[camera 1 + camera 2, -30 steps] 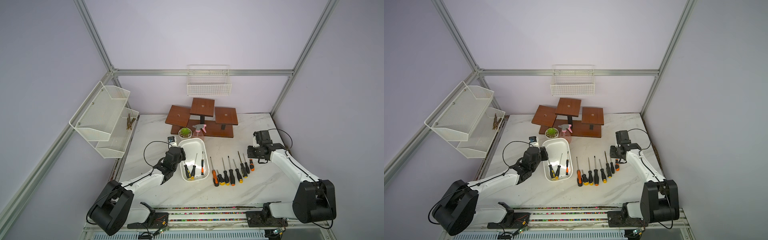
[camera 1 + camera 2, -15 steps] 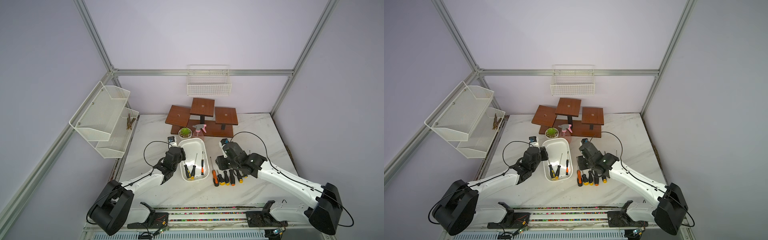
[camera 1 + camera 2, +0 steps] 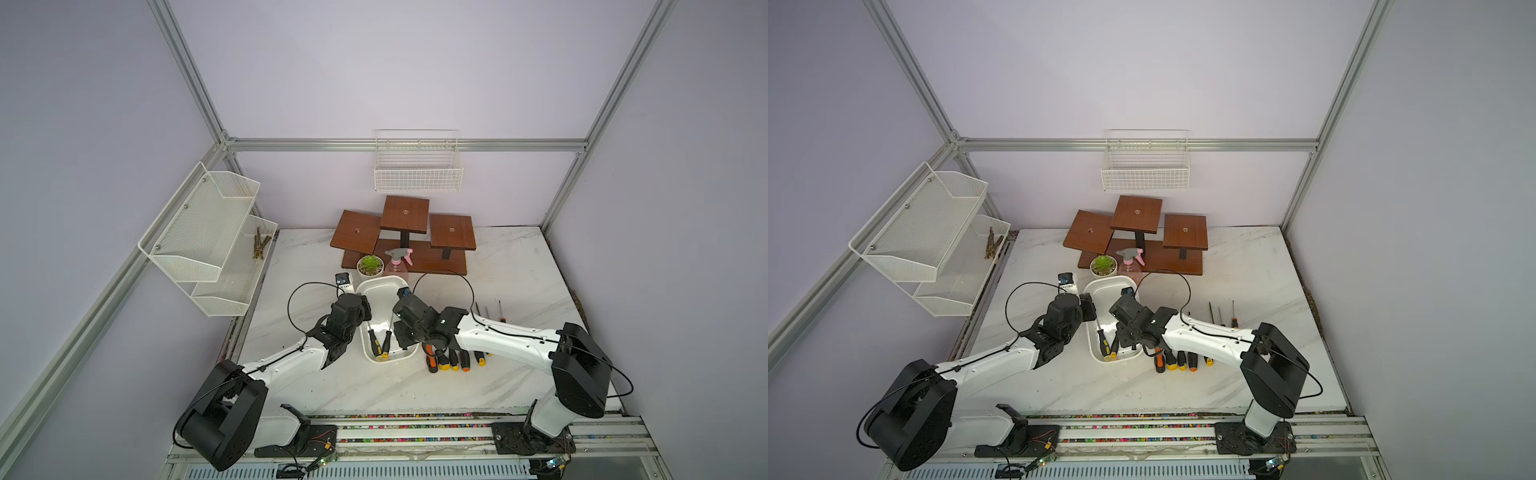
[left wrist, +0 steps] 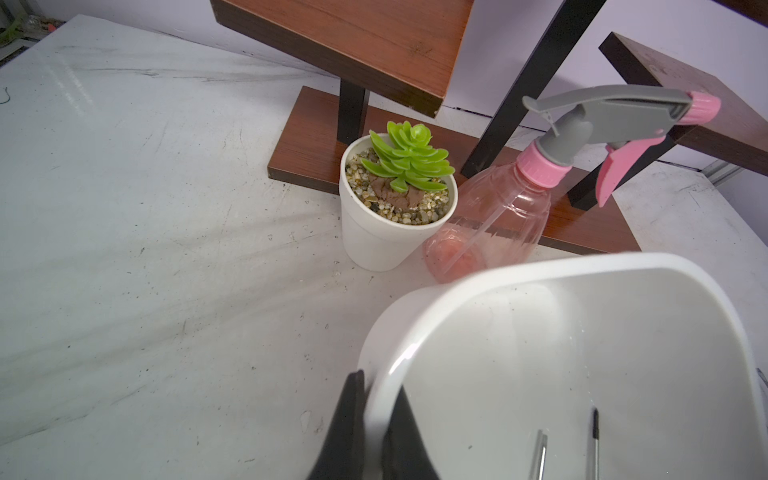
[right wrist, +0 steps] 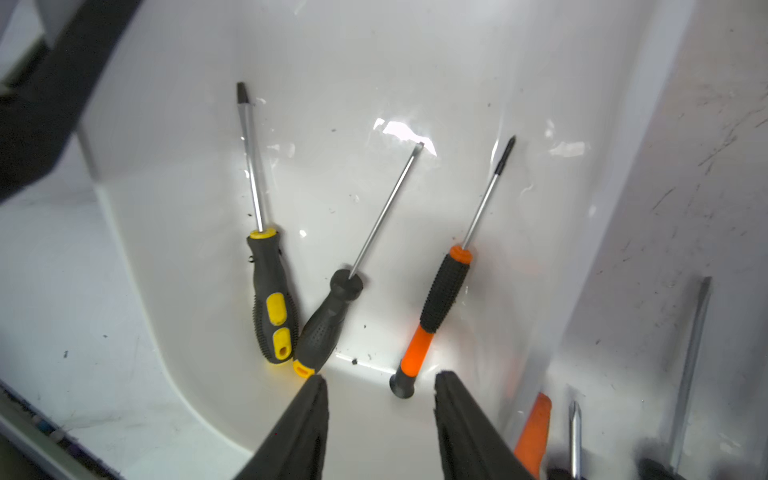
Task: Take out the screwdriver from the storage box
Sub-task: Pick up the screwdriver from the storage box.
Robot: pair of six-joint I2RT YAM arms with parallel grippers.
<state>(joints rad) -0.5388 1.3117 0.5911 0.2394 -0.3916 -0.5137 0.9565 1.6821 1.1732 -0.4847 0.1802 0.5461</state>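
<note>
While my left hand (image 4: 378, 384) pinches the storage box (image 4: 540, 266) by its rim, I see my right hand (image 5: 380, 376) half-parted (gripping nothing) over the orange-handled screwdriver (image 5: 444, 291) lying inside.

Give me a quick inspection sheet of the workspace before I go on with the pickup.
Surface: white marble-look table, scuffed.
Job's things: storage box holds three screwdrivers.
Clutter: screwdriver row beside the box; plant pot, spray bottle, wooden stand behind.
Hands: left hand shut on the box rim; right hand open over the orange-handled screwdriver, holding nothing.
Cables: a black loop at each wrist, no snag seen.
Surroundings: wire basket, mesh shelf on the walls.
</note>
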